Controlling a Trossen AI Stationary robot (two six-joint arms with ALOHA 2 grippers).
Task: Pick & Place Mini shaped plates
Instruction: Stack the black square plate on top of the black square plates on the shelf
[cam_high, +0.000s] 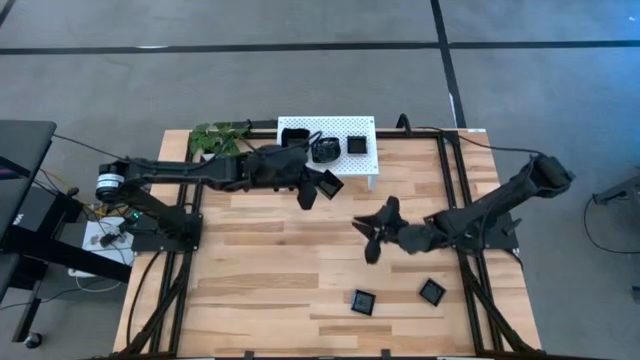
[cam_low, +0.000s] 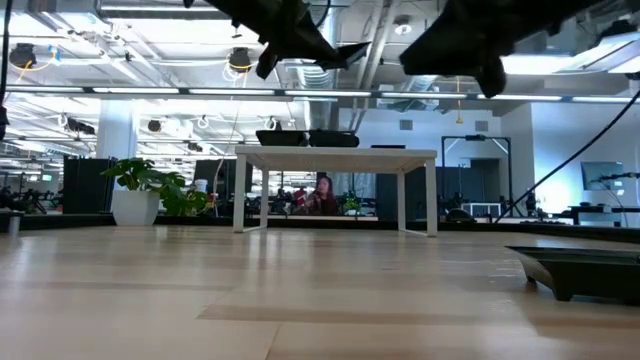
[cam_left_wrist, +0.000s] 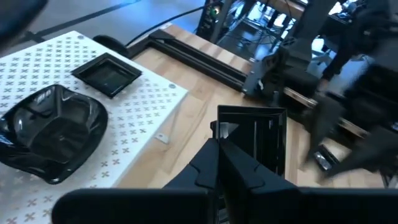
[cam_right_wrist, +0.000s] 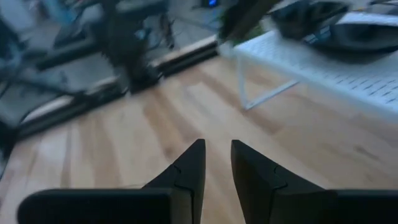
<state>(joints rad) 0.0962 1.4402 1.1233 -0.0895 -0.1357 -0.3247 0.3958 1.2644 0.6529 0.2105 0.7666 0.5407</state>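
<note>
your wooden tabletop (cam_high: 290, 270) fills the high view, with both dark arms reaching in over it. at its far edge stands a white perforated rack (cam_high: 362, 128) on legs, and a green plant (cam_high: 218, 137) sits just beside the rack's left end.

the left claw (cam_high: 318, 187) hangs above the tabletop just in front of the rack, fingers pressed together and pinching a square black plate (cam_left_wrist: 256, 134) by its edge, so the plate stands tilted in the air. the right claw (cam_high: 372, 238) hovers near the middle of the tabletop, well apart from any plate; its fingers (cam_right_wrist: 193, 167) stand a little apart with nothing between them.

on the rack you have three black plates: a larger one at the left end (cam_high: 294, 133), a wavy-rimmed one (cam_left_wrist: 53, 130) in the middle and a small square one (cam_left_wrist: 107, 73) near the right. two more small square plates lie flat near the tabletop's front edge, one (cam_high: 363, 302) left of the other (cam_high: 432, 292).
</note>
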